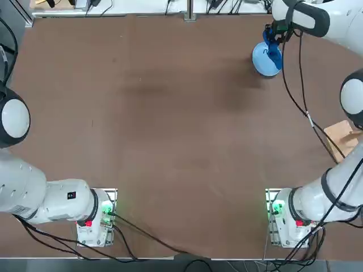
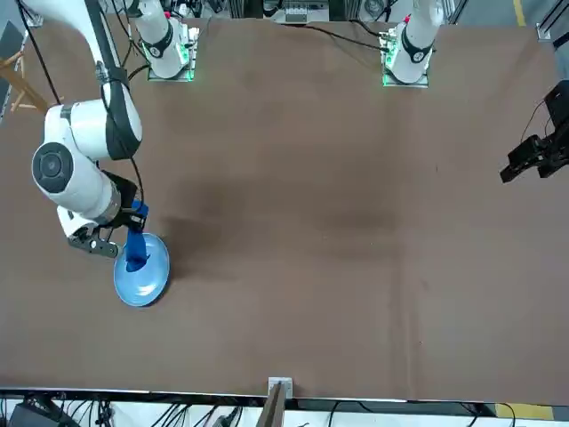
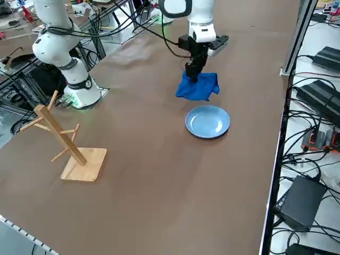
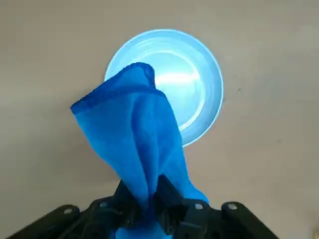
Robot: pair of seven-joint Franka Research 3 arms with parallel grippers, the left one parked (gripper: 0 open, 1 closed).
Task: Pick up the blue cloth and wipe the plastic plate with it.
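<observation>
Basically, cloth in hand, plate waiting.
Left to right from the robot's right side: wooden stand [image 3: 84,163] off alone, then the right gripper [image 4: 148,193] clamped on the blue cloth [image 3: 197,88] (bunched, probably so its loose end can wipe), then the plastic plate [image 3: 207,121] flat on the table [image 3: 175,202], face up for rubbing.

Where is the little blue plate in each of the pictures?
Top view: plate near the upper right.
Front view: left side, a bit below the middle.
Right side view: right of the middle, slightly above halfway up.
Right wrist view: beyond the right gripper, partly behind the cloth.
Landmark in all four: the darker blue cloth, pinched in that gripper's fingers.
</observation>
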